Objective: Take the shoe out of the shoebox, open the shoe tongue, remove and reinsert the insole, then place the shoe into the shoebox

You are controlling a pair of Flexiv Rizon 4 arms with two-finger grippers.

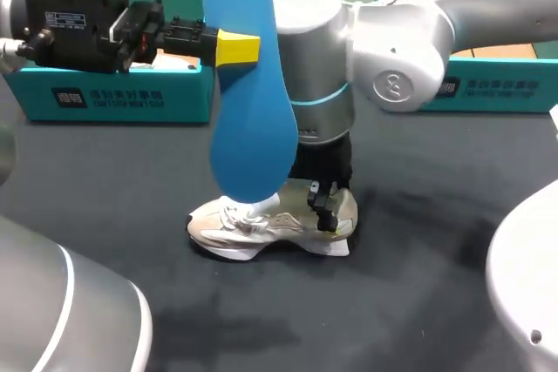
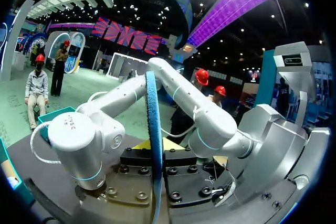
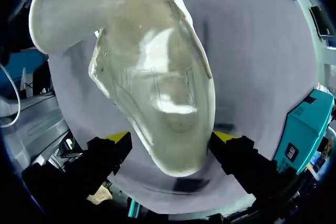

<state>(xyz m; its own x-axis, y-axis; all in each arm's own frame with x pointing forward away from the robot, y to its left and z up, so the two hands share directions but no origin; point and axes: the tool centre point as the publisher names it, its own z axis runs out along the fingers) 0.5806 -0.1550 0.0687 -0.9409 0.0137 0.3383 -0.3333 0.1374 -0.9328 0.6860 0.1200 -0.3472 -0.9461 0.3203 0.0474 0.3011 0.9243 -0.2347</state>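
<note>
Left gripper (image 1: 235, 48), upper middle of frame, reaches in horiz. from the upper left & is clamped on the long flat blue foam insole (image 1: 248, 128), approx. a third of the way down its length. One yellow tip shows on the near face; the other is hidden behind. Insole hangs nearly vertical, top end at the frame's top edge, lower end high above the off-white low-top sneaker (image 1: 261, 228), only overlapping its laced front in the view. Left wrist view: insole (image 2: 152, 108) seen edge-on, a thin blue strip pinched btwn the two fingers, yellow tips tight on either side.

Sneaker stands on its sole on the dark grey table (image 1: 418, 294), lower middle of frame, toe pointing frame-left, heel frame-right, out of the boxes. Right arm (image 1: 392, 50) enters from the upper right & bends straight down over the heel. Right gripper (image 3: 173, 139) straddles the heel. In the right wrist view its fingers (image 3: 119, 139) are spread wide, one yellow tip each side of the heel cup, both looking pressed against it. Shoe mouth faces the camera w/ pale lining visible inside, just ahead of the gripper.

Two teal cardboard shoeboxes sit at the back of the table: one upper left (image 1: 113, 98) behind the left gripper, one upper right (image 1: 493, 89) behind the right arm. Both are well apart from the sneaker.
</note>
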